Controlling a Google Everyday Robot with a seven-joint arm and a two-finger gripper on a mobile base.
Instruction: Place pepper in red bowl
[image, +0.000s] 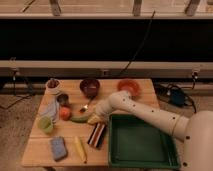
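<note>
Wooden table (37, 145) fills the middle of the frame, with a green tray (142, 145) sitting at its lower right. The white arm (145, 112) reaches in from the lower right over the tray's top edge. The red bowl (127, 86) is at the upper right of the table. The gripper (95, 118) sits dead center, right at the pepper (80, 119), which lies flat on the wood. Honestly can't tell if the claw is wide or clamped.
</note>
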